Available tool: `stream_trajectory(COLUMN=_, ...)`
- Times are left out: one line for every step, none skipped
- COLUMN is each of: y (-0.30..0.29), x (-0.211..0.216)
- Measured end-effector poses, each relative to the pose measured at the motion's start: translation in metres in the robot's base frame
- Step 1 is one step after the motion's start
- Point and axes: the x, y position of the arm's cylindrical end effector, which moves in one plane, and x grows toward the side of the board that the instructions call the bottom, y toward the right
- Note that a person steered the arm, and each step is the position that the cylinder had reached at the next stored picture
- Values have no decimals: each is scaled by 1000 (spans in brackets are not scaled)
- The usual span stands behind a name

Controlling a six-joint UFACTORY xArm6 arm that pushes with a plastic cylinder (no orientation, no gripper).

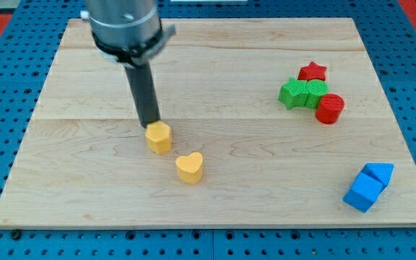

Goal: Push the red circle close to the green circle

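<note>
The red circle [330, 109] is sitting near the surface's [85, 209] right edge, touching a green block [317, 92]. It looks nearly done. My tip [152, 124] is resting far away by a yellow block [159, 137]. There is no pincer here.

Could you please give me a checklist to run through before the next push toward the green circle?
1. My tip in view: ok, at the upper edge of the yellow hexagon block.
2. Tip near the red circle: not ok, it is far to the view's left.
3. Red circle close to the green circle: ok, they appear to touch.
4. Neighbours noted: ok, green star and red star adjoin.
5. Yellow heart and blue blocks out of the way: ok.
</note>
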Motion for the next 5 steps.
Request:
stream_trajectory(y=17, x=20)
stream_trajectory(y=29, x=30)
stream_trajectory(y=35, x=30)
stream_trajectory(y=41, x=30)
stream_trajectory(y=41, x=30)
